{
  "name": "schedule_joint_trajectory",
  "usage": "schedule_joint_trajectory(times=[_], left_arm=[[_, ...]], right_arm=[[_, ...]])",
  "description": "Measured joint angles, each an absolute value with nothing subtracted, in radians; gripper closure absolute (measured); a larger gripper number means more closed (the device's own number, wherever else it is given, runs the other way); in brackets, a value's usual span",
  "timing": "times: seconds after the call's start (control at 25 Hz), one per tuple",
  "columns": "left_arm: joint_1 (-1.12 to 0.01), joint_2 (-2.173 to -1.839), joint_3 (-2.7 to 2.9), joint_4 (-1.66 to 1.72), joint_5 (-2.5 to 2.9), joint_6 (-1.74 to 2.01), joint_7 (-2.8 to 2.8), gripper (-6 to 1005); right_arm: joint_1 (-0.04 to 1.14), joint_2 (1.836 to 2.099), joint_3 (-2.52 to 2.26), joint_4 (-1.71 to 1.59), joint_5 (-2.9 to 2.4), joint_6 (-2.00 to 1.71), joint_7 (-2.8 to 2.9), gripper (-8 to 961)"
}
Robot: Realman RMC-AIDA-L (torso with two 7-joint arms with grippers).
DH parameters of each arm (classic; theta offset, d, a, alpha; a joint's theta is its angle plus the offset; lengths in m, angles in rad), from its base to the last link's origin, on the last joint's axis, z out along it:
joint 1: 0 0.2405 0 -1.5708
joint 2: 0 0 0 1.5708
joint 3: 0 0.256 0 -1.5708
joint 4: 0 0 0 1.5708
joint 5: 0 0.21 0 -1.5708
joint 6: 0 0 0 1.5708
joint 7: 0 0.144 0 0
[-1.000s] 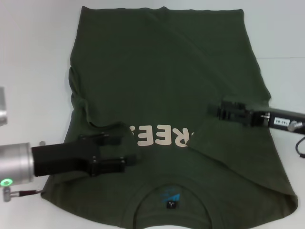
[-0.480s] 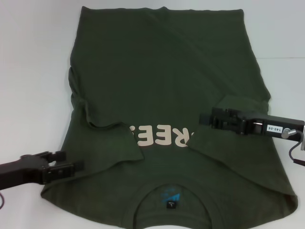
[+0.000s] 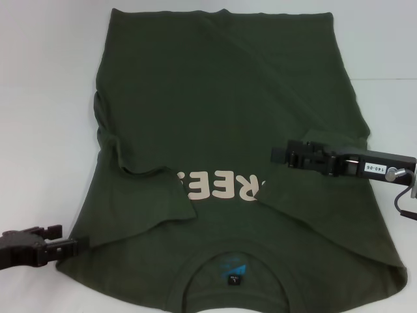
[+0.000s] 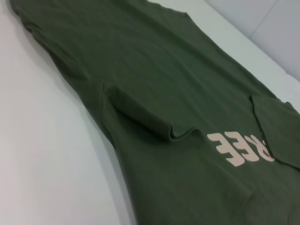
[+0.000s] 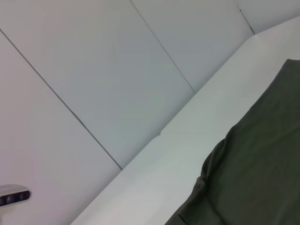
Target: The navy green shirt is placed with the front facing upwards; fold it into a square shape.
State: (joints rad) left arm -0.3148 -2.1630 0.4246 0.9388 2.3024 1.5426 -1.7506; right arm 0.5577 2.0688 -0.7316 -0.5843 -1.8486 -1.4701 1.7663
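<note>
The white table (image 3: 45,98) carries the navy green shirt (image 3: 221,104), spread flat across its middle, collar nearest the robot, both sleeves folded inward over the pale "FREE" lettering (image 3: 218,184). The right gripper (image 3: 281,155) sits over the folded right sleeve beside the lettering; whether its fingers are apart or together cannot be told. The left gripper (image 3: 71,242) rests at the shirt's near left edge, fingers widely parted, holding nothing. The black neck label (image 3: 235,278) lies inside the collar.

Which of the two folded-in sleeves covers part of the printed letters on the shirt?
The sleeve on the robot's right side, under the right gripper: its edge hides the first letter of the print. The left sleeve stops at the letters' other end.
</note>
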Motion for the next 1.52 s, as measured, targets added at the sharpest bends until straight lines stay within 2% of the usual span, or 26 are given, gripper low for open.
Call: schedule_joint_trajectory(times=[1.52], left_arm=[[-0.36, -2.164, 0.5, 0.928, 2.383, 1.566, -1.776, 235]], right_arm=[[0.566, 2.062, -0.726, -0.594, -1.845, -1.486, 1.781, 53]])
